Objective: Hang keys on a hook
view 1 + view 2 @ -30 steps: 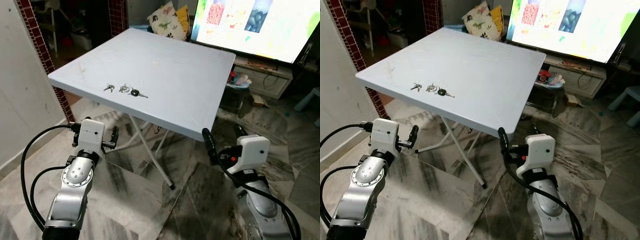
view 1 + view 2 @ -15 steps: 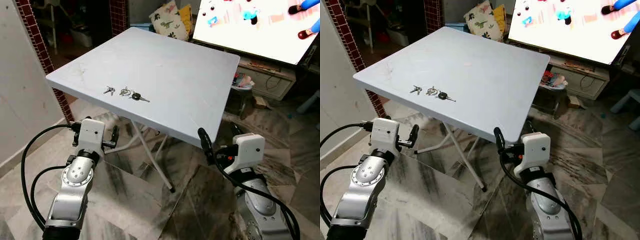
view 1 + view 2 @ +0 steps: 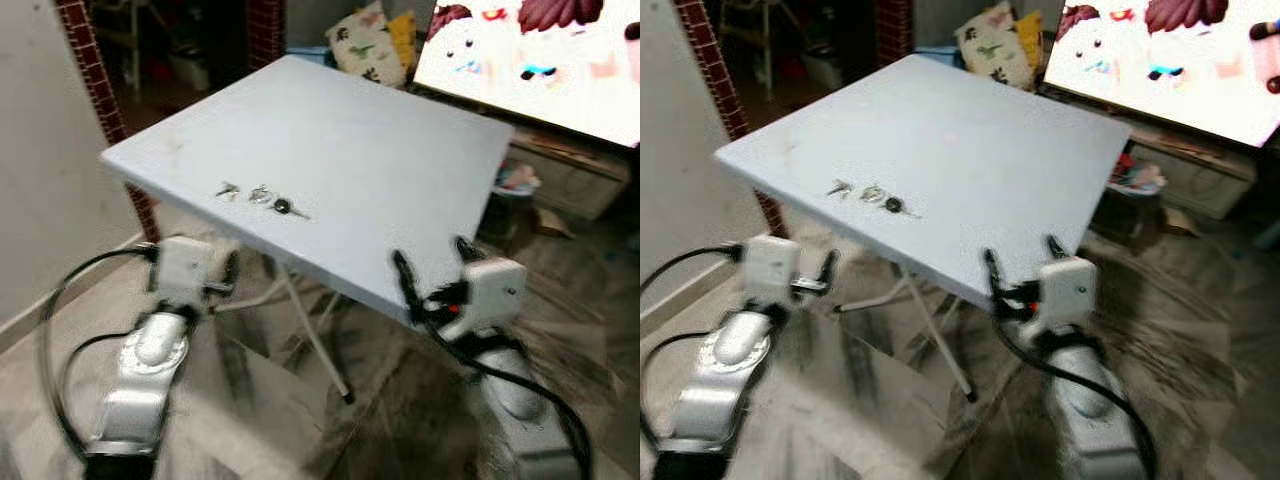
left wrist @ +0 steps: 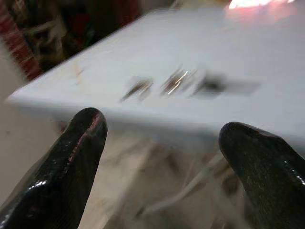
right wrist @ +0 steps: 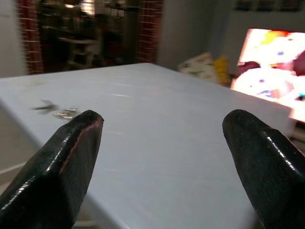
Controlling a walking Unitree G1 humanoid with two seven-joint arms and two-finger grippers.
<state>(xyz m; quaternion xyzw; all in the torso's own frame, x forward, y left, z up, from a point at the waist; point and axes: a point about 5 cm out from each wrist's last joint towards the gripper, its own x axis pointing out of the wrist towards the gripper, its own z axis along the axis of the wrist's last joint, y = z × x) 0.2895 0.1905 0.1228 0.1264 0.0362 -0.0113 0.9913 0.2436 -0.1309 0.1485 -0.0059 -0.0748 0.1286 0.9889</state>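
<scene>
Head views: blur across both eye pictures marks a camera in motion; against the sharp picture half a second earlier, the table (image 3: 400, 170) sits larger and closer, so the robot is judged to be walking up to it. Keys (image 3: 262, 197) lie in a short row near the table's near-left edge, untouched. Left gripper (image 3: 222, 275) hangs in front of that edge, a little above table height, short of the keys; right gripper (image 3: 432, 272) has risen to the near edge, well right of the keys, its fingers spread. A lit screen (image 3: 540, 50) and cushions (image 3: 375, 45) stand behind the table. No hook can be made out, so the hanging place is yet to be found.

Left wrist view: two black fingers (image 4: 66, 167) stand wide apart and empty; the keys (image 4: 176, 82) lie blurred on the tabletop, ahead of the jaws.

Right wrist view: fingers (image 5: 57, 162) wide apart, nothing between them; the keys (image 5: 59, 110) lie far off across the table. By this judgement the task is in its approach stage, pickup not yet begun, and the left arm is the better placed.
</scene>
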